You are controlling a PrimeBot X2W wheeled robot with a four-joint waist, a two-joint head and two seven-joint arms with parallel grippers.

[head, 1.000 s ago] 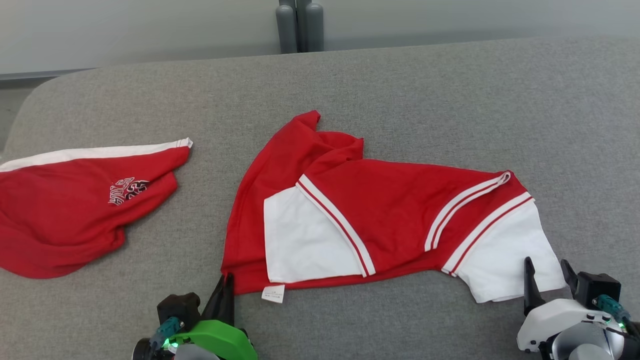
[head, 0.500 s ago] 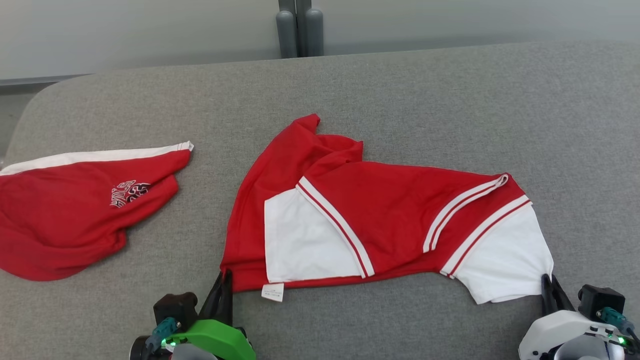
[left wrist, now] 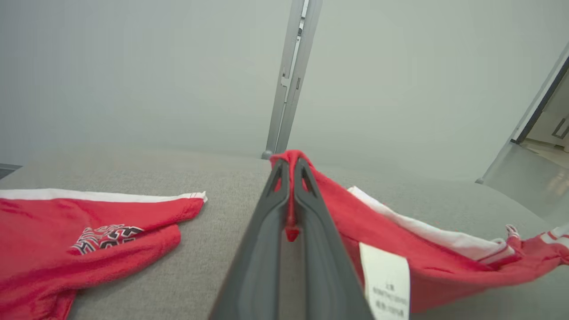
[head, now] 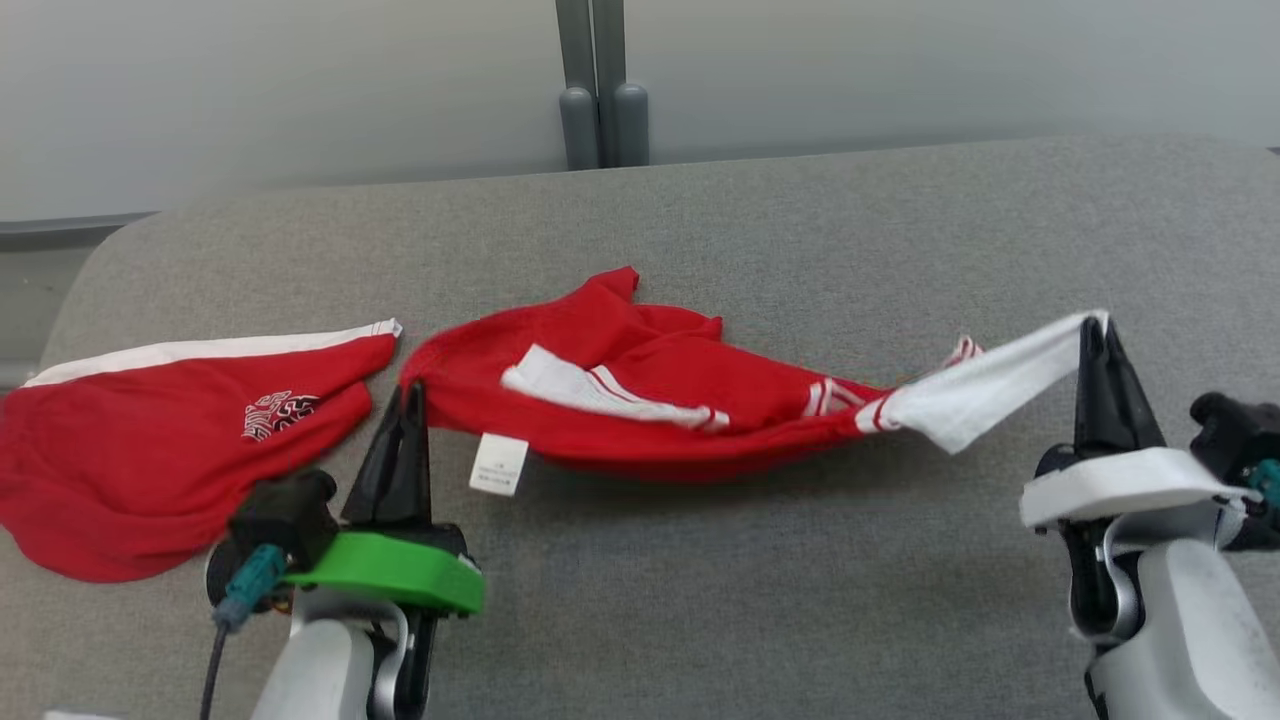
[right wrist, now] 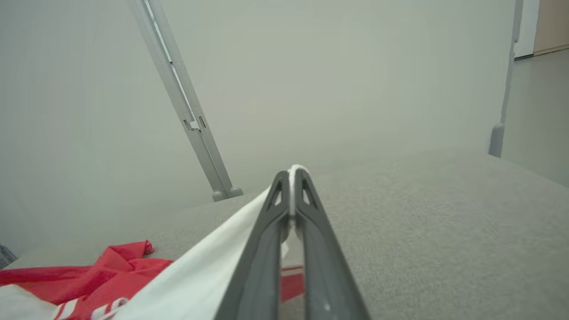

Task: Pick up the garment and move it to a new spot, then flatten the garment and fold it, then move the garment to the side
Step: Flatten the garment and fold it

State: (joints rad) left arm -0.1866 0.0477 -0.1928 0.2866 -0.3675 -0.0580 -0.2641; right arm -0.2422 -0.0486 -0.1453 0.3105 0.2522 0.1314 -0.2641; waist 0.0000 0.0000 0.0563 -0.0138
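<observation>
A red and white garment hangs stretched between my two grippers above the grey cushioned surface. My left gripper is shut on its red corner, which pokes out between the fingertips in the left wrist view. A white label dangles under that end. My right gripper is shut on the white sleeve end, and the white cloth runs down to the left of the fingers in the right wrist view. The garment's middle sags and still touches the surface.
A second red garment with a white stripe and a printed logo lies at the left of the surface, also in the left wrist view. A grey post stands behind the far edge against a pale wall.
Both grippers closed on the garment's near corners and lifted them, bunching the flat garment into a hanging band. The head camera has tilted up.
</observation>
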